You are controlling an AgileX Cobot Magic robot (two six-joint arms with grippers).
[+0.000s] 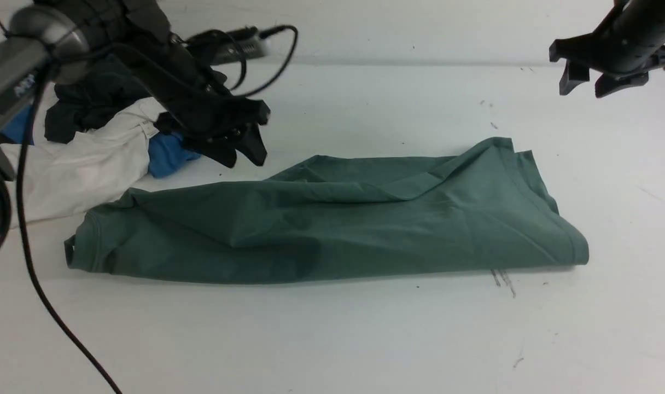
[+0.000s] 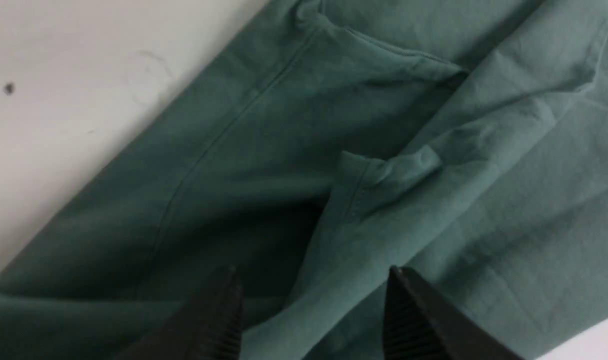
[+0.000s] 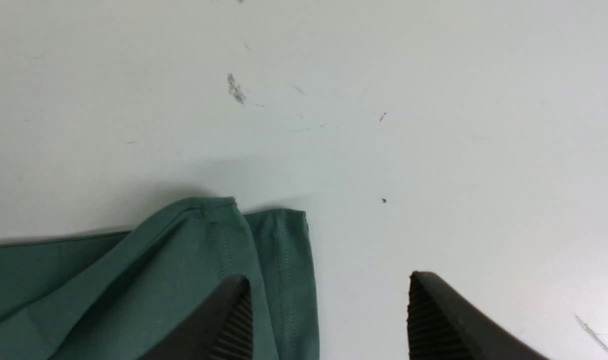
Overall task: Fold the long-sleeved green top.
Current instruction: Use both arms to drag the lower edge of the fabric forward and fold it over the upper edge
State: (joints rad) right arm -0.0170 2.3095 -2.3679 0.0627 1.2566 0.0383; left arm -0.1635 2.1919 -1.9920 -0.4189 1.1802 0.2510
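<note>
The green long-sleeved top (image 1: pixel 332 219) lies folded into a long band across the middle of the white table (image 1: pixel 365 339), collar end at the left, hem end at the right. No chest print or neck tag shows. My left gripper (image 1: pixel 245 156) hangs open and empty above the top's left half; in the left wrist view (image 2: pixel 311 280) folds of the top (image 2: pixel 384 150) lie below its jaws. My right gripper (image 1: pixel 603 82) is open and empty, raised at the far right; in the right wrist view (image 3: pixel 326 285) the top's hem corner (image 3: pixel 264 240) lies below one finger.
A pile of other clothes lies at the far left: a white shirt (image 1: pixel 81 164), a blue one (image 1: pixel 168 156) and a dark garment (image 1: pixel 92 104). A black cable (image 1: pixel 37 284) hangs from the left arm to the table's front.
</note>
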